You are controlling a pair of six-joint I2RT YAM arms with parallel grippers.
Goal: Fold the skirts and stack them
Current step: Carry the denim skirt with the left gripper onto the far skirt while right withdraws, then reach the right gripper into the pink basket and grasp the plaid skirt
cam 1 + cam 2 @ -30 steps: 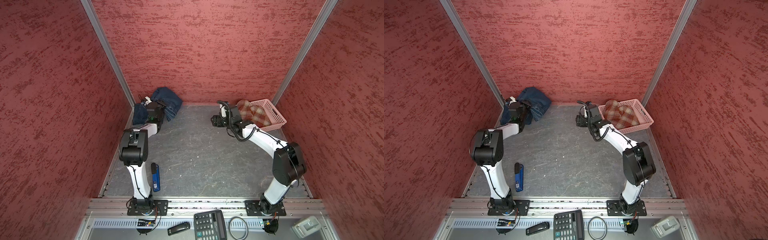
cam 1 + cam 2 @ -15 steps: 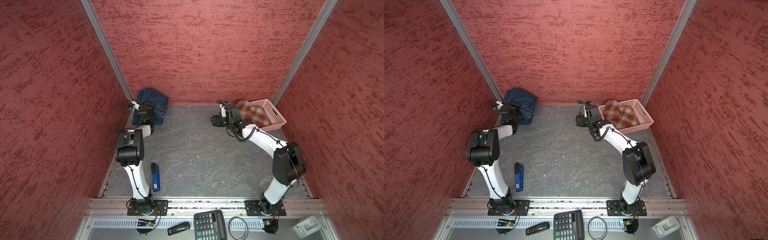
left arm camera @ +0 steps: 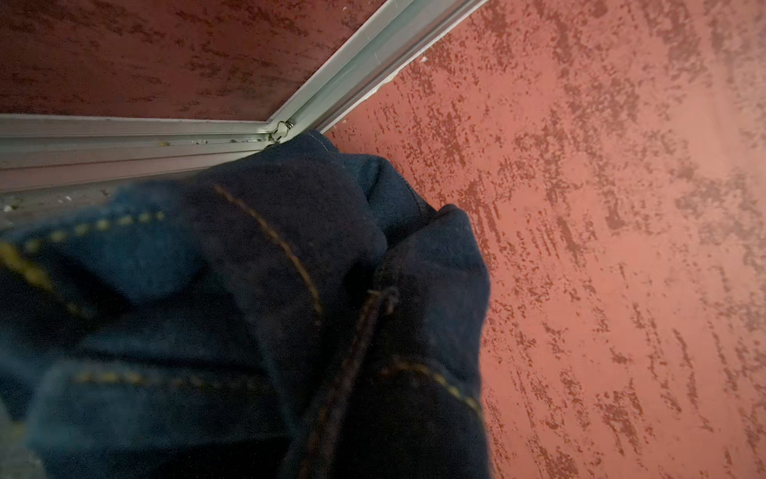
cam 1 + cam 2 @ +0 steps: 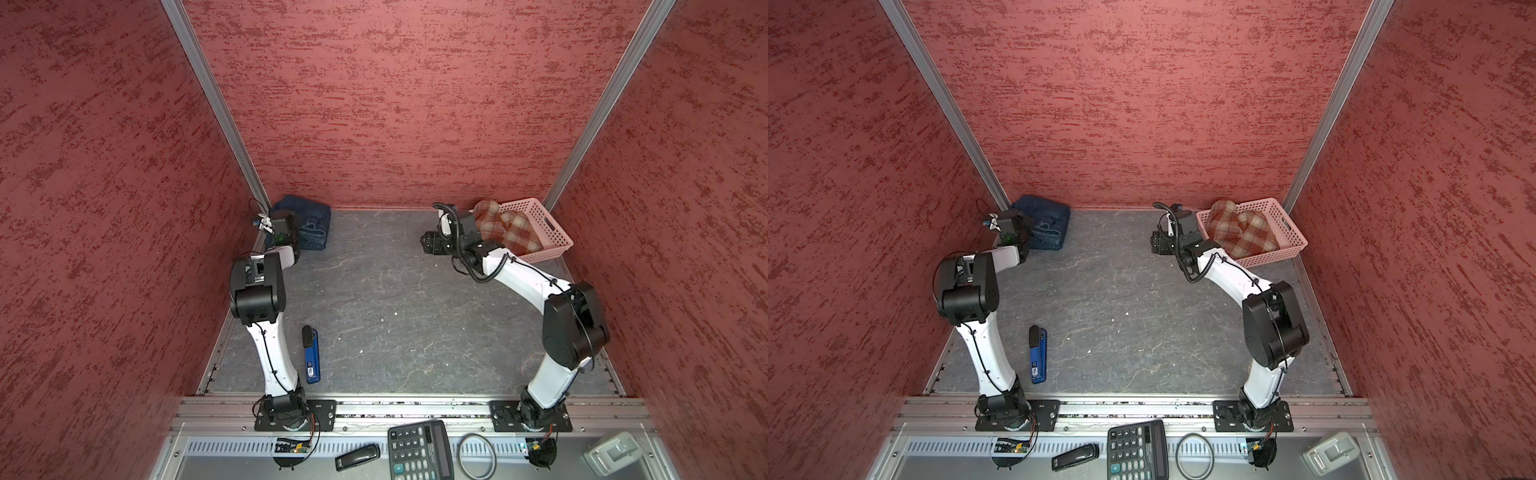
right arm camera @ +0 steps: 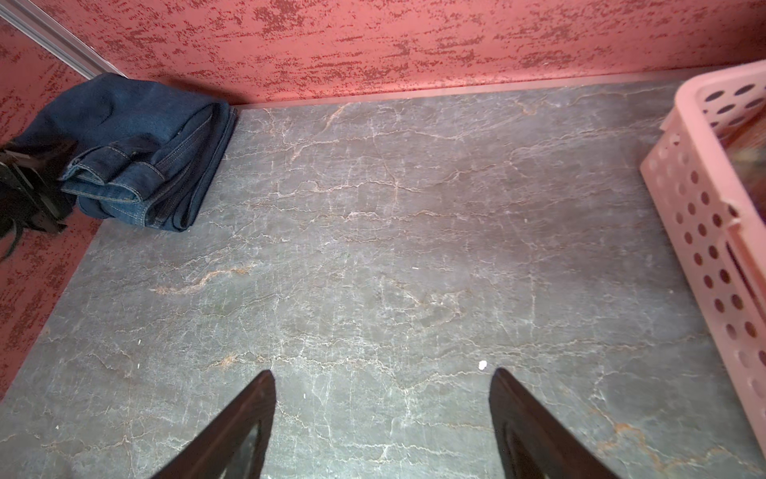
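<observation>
Dark blue denim skirts lie as one folded pile in the far left corner; I cannot tell one from the other. My left gripper is at the pile's near-left edge. In the left wrist view denim fills the lower left of the frame and hides the jaws. The rust-red and cream plaid skirt lies bunched in the pink basket. My right gripper hovers open over bare table left of the basket, holding nothing.
A blue and black hand tool lies on the grey table near the left arm's base. The basket's perforated wall stands close beside the right gripper. Red walls close in the back and both sides. A calculator sits on the front ledge.
The left gripper has moved left toward the corner, and the denim has gone with it from a spread heap into a compact pile. The right arm has not moved.
</observation>
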